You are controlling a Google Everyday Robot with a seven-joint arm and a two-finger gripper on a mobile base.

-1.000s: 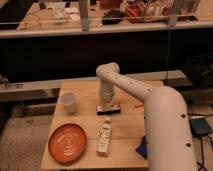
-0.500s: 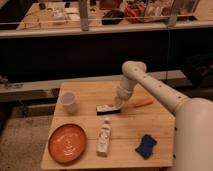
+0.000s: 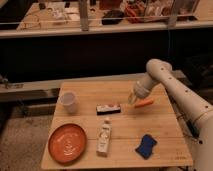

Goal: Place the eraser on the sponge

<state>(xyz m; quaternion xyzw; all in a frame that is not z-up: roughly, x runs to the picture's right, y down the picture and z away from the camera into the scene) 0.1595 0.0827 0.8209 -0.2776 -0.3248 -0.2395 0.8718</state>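
Where the eraser lies: the eraser (image 3: 109,108) is flat on the table (image 3: 150,125), about mid-table, its long side running left to right with the white band showing.
Eraser against sponge: well apart. The sponge (image 3: 146,146) sits near the front right edge with nothing on top of it.
What has just changed: a second ago the arm (image 3: 170,87) was bent right down over the eraser. Half a second ago it had swung off to the right, and now it is further right again. The eraser has kept about the same spot throughout.
Gripper: the gripper (image 3: 132,99) hangs low over the table to the right of the eraser, just beside the left end of the orange stick (image 3: 144,103). Whether it is spread or closed I cannot tell from where I stand. It carries no eraser.
What that means: as things lie, the eraser is not on the sponge, and the arm has come away without it. Whether a grasp slipped or the arm was only passing over, I cannot judge.
What is still called for: coming back left, taking the eraser across its narrow width, then carrying it forward and right to the sponge.
Round about: a white bottle (image 3: 104,138) lies in front of the eraser, an orange plate (image 3: 67,145) sits front left, and a pale cup (image 3: 68,101) stands back left.
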